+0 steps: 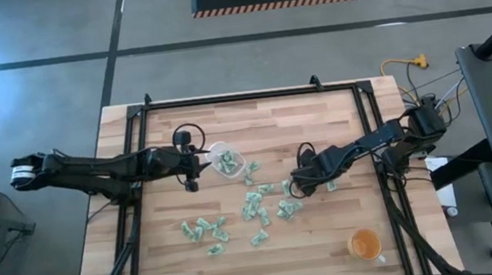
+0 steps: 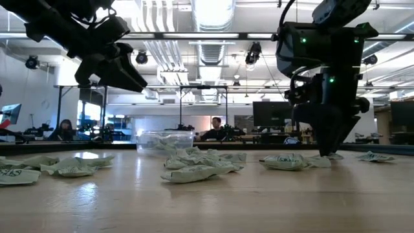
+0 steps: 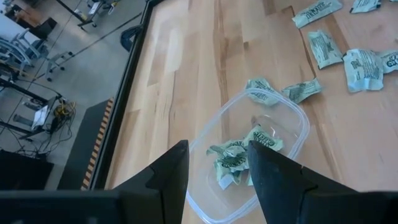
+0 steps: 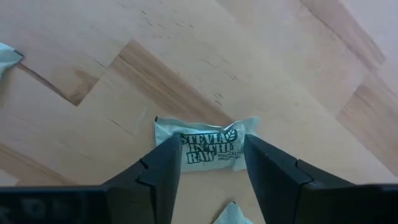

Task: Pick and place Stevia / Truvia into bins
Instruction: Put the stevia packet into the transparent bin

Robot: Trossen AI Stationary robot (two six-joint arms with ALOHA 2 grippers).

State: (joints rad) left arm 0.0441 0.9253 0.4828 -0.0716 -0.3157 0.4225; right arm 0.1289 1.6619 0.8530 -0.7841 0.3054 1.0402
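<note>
The clear tub [image 1: 228, 162] stands on the table left of centre, with a few green-and-white Stevia packets [image 3: 236, 155] lying inside it. My left gripper [image 1: 196, 168] hangs open above the tub's left rim [image 3: 298, 118], raised off the table [image 2: 116, 65]. Many more packets [image 1: 267, 204] lie scattered flat on the wood. My right gripper [image 1: 301, 183] is open and down at the table [image 2: 333, 152]. Its fingers stand at either end of one packet [image 4: 208, 148] printed "Stevia in the Raw". My right gripper comes from above, pointing down, with one finger [image 4: 165, 165] at each short end of the packet [image 4: 186, 140], along its length. The packet lies flat on the table. Whether the fingers touch it, I cannot tell.
An orange cup [image 1: 365, 246] stands near the table's near right corner. A second group of packets [image 1: 205, 229] lies toward the near left. Black frame rails [image 1: 130, 168] run along the table's sides. People sit in the room beyond [image 2: 217, 126].
</note>
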